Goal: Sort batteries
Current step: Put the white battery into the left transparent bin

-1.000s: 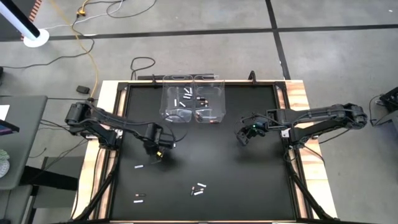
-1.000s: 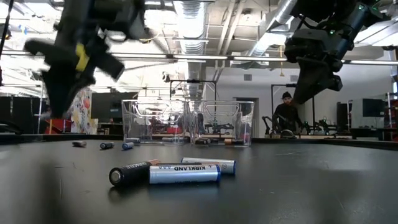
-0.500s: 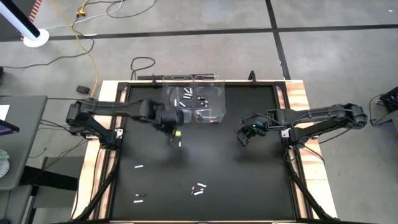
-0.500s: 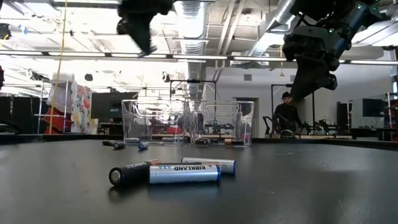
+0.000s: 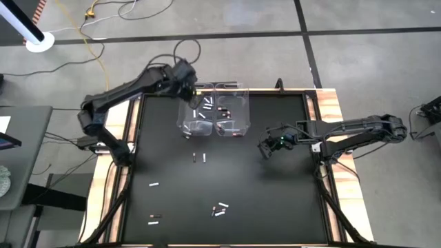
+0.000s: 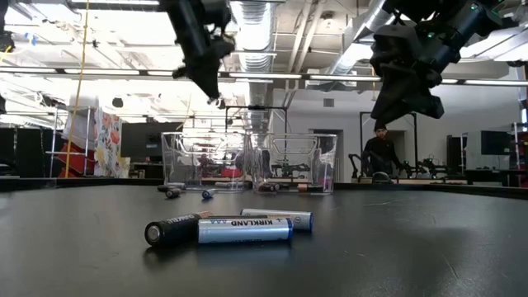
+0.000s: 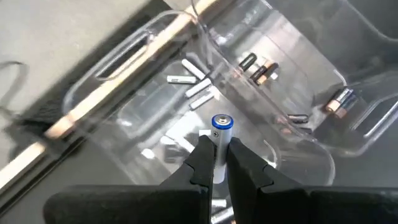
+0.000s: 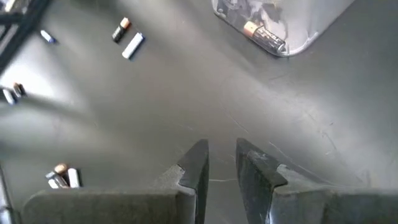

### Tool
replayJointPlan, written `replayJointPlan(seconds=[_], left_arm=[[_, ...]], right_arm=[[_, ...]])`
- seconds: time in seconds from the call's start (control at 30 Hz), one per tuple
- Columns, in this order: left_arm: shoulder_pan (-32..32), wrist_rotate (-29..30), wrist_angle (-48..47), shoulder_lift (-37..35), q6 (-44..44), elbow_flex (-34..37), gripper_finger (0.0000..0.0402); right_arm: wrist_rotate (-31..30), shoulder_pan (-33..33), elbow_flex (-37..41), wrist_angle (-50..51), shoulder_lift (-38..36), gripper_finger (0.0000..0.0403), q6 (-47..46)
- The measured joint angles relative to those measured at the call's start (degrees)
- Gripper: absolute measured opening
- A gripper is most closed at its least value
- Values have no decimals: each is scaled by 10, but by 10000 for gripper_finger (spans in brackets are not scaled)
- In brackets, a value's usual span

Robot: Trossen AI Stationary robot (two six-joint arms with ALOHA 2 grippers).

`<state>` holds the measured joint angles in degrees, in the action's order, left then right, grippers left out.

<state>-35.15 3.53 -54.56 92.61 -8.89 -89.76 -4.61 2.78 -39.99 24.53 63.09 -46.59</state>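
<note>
My left gripper [image 7: 216,163] hangs over the far edge of the table [image 5: 275,186], above the left bin [image 5: 196,110]. Its fingers pinch a silver battery [image 7: 221,134] upright, blue-ringed end up. In the low view the left gripper [image 6: 216,92] sits high above both bins.

Left bin holds several silver batteries [image 7: 189,84]. Right bin [image 5: 231,110] holds dark batteries [image 7: 258,67] w/ copper ends.

My right gripper [image 8: 221,163] hovers well above the right half of the table, fingers a narrow gap apart, nothing between them.

Loose on the table: one pair [image 5: 198,158] near centre, one silver [image 5: 154,184] toward the left edge, a pair [image 5: 154,219] by the near left corner, a cluster [image 5: 219,209] at mid near edge. Low view shows that cluster up close [image 6: 231,228]: silver ones beside a dark one.

A person [image 6: 380,153] stands in the room beyond.
</note>
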Motion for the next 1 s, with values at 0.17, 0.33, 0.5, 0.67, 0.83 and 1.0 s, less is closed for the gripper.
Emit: replayJointPlan(seconds=[0.17, 0.33, 0.5, 0.67, 0.83, 1.0], left_arm=[[-25, -60, 37, 83, 44, 0, 19], [-28, -58, 51, 156, 43, 0, 19], [-28, -54, 33, 208, 34, 0, 19], [-27, -48, 39, 245, 19, 0, 23], [-26, -51, 40, 257, 35, 0, 42], [-26, -52, 48, 256, 31, 0, 70]], right_arm=[[-17, 5, 0, -2, 0, 98, -45], [-31, 8, 0, -2, 0, 98, -82], [-37, 8, 0, -2, 0, 98, -107], [-59, 8, 0, -2, 0, 98, -121], [-60, 8, 0, -2, 0, 98, -125], [-60, 8, 0, -2, 0, 98, -125]])
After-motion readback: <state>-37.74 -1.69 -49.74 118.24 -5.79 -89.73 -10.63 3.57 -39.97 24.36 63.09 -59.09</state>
